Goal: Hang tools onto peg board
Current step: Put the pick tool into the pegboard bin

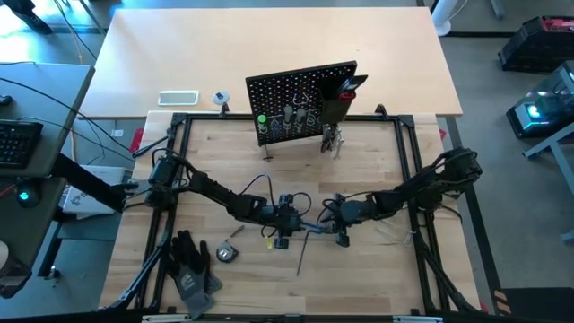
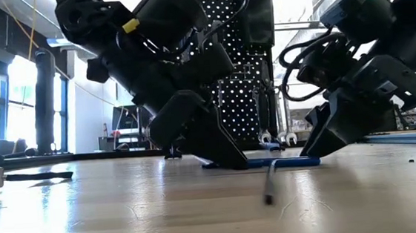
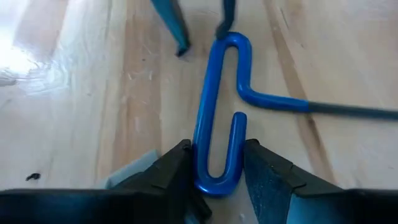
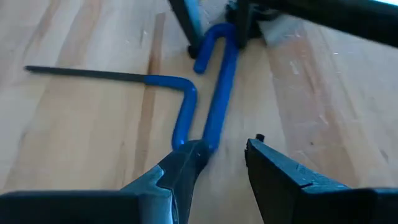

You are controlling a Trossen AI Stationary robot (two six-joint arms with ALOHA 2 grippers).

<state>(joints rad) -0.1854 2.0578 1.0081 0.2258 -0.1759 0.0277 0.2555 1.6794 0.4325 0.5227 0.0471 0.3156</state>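
The blue-handled hex key [image 3: 210, 93] lies flat on the wooden table [image 1: 359, 278] between my two grippers, its dark shaft [image 1: 300, 260] pointing toward the near edge. My left gripper [image 3: 217, 155] has the handle's U-bend between its fingers. My right gripper [image 4: 224, 152] stands open at the handle's other bend, with bare wood between its fingers. The black peg board [image 1: 300, 90] stands upright at the far side. A green-handled screwdriver [image 1: 262, 121] and silver wrenches [image 1: 332, 139] hang on it. My left gripper pinches the U-bend end of the blue handle [image 3: 211, 183] between its two fingers, one finger against each limb. The fingers slant down from the table's left and lie along the handle. The hex key rests flat on the table. My right gripper has one fingertip [image 4: 189, 155] over the handle's other bend; I cannot tell whether it touches.
Black gloves [image 1: 193, 265] and a small round tape measure [image 1: 226, 253] lie at the near left. A white flat device [image 1: 178, 97] sits behind the peg board's left. A black frame [image 1: 408, 161] borders the work area. Bare wood lies near the front right.
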